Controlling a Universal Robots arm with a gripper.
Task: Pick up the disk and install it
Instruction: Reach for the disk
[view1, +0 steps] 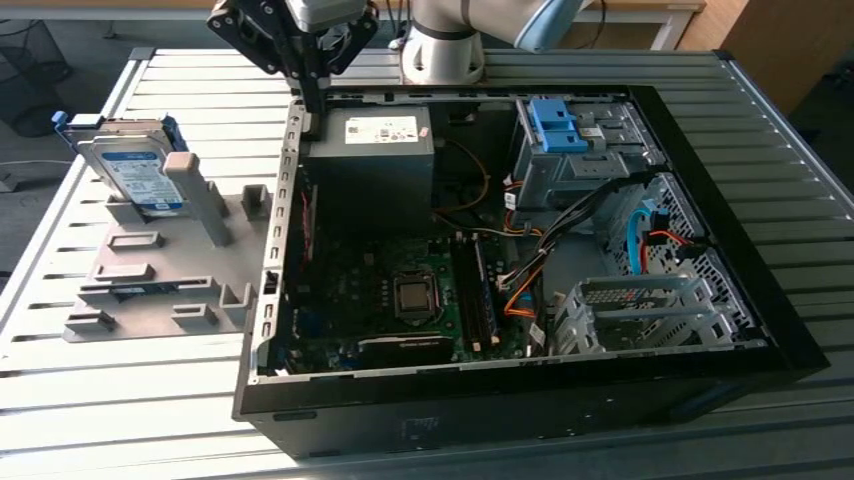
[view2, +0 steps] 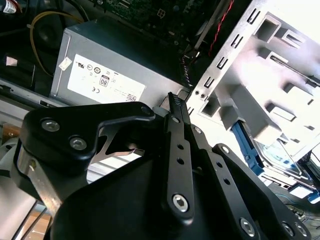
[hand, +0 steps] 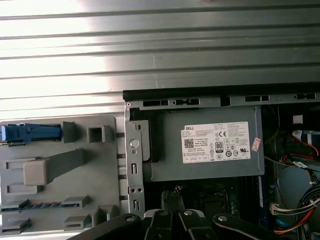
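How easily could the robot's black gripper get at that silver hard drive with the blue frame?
Probably easily: the silver hard drive stands upright in the grey holder, outside the black computer case, its top uncovered. The gripper hangs over the case's edge beside the holder; nothing stands between them.

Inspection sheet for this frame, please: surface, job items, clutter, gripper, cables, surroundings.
Surface: slatted metal table, bearing an open computer case and a grey fixture.
Job's things: disk stands on edge in the fixture, untouched.
Clutter: nothing seen.
Gripper: gripper shut, empty, above the case's wall beside the power supply.
Cables: orange and black cables inside the case.
Surroundings: wooden furniture beyond the table.
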